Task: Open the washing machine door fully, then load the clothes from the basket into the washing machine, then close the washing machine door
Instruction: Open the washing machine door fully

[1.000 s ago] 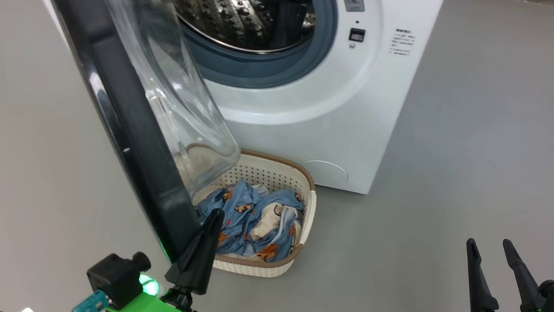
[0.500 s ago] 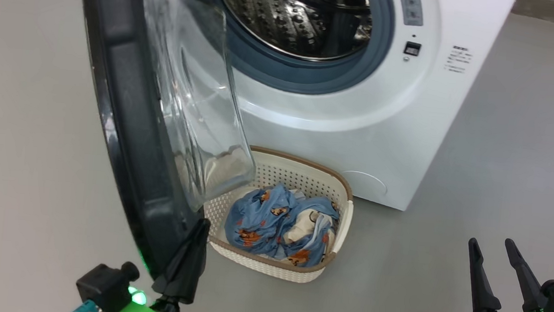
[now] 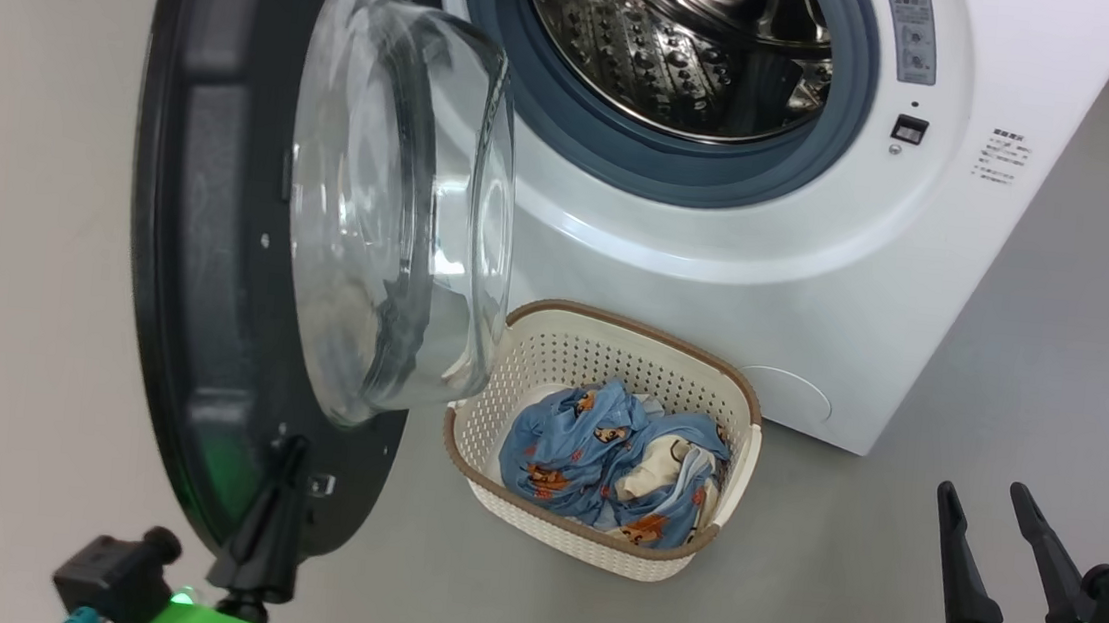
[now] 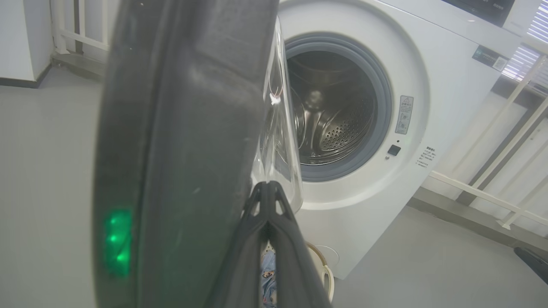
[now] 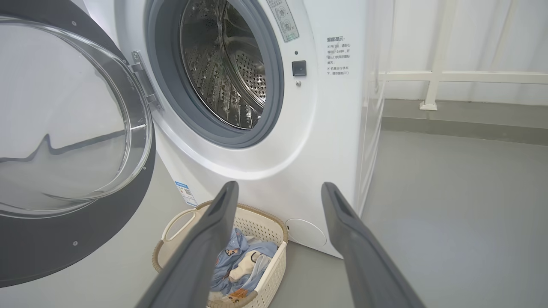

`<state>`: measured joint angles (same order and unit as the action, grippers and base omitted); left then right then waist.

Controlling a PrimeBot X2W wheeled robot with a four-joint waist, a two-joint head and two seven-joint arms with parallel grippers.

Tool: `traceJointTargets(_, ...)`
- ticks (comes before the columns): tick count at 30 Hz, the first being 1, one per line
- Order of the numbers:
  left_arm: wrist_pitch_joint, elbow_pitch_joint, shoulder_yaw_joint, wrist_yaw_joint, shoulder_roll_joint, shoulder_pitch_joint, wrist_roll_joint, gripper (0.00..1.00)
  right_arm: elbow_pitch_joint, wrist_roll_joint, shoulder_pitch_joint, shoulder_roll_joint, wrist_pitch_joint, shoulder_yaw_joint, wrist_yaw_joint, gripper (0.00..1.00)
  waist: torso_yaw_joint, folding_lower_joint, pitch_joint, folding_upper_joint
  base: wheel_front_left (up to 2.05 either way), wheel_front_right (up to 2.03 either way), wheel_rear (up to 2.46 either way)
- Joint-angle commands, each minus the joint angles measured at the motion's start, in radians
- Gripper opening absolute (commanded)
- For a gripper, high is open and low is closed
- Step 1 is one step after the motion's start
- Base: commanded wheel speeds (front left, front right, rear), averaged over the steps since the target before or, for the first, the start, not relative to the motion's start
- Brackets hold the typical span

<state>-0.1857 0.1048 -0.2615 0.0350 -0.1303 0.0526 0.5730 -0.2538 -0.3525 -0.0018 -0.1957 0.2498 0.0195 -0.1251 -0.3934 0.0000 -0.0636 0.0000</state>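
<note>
Grey floor (image 3: 842, 578) is carrying the basket (image 3: 614, 319) of clothes (image 3: 583, 445), lower centre. My left gripper (image 3: 293, 451), closed and empty, is leaning on the door (image 3: 201, 220) to widen it; right gripper (image 3: 983, 490) is idling, spread.

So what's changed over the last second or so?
The washing machine door has swung wider open, away from the washing machine, with the shut left claw staying against its lower rim. The camera has also shifted. Unchanged: the right claw waits open, and the clothes lie in the basket.
</note>
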Motion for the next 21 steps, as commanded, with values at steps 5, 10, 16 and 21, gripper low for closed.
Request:
traceJointTargets(5, -0.021, -0.01, 0.09, 0.02, -0.061, 0.033, 0.007, 0.0, 0.02, -0.006, 0.008, -0.009, 0.012, 0.018, -0.006, 1.0, -0.019, 0.0, 0.011, 0.0, 0.0, 0.0, 0.0)
traceJointTargets(10, -0.03, 0.019, 0.133, 0.023, -0.095, 0.068, 0.014, 0.0, 0.02, -0.006, 0.007, -0.005, 0.012, 0.019, -0.006, 1.0, -0.023, 0.0, 0.013, 0.0, 0.0, 0.0, 0.0)
traceJointTargets(16, -0.042, 0.066, 0.179, 0.024, -0.124, 0.106, 0.027, 0.0, 0.024, -0.008, 0.001, -0.007, 0.012, 0.02, -0.006, 1.0, -0.018, 0.0, 0.004, 0.0, 0.0, 0.0, 0.0)
traceJointTargets(21, -0.056, 0.118, 0.219, 0.024, -0.145, 0.139, 0.032, 0.0, 0.028, -0.007, -0.005, -0.011, 0.012, 0.02, -0.006, 1.0, -0.009, 0.0, -0.018, 0.0, 0.0, 0.0, 0.0)
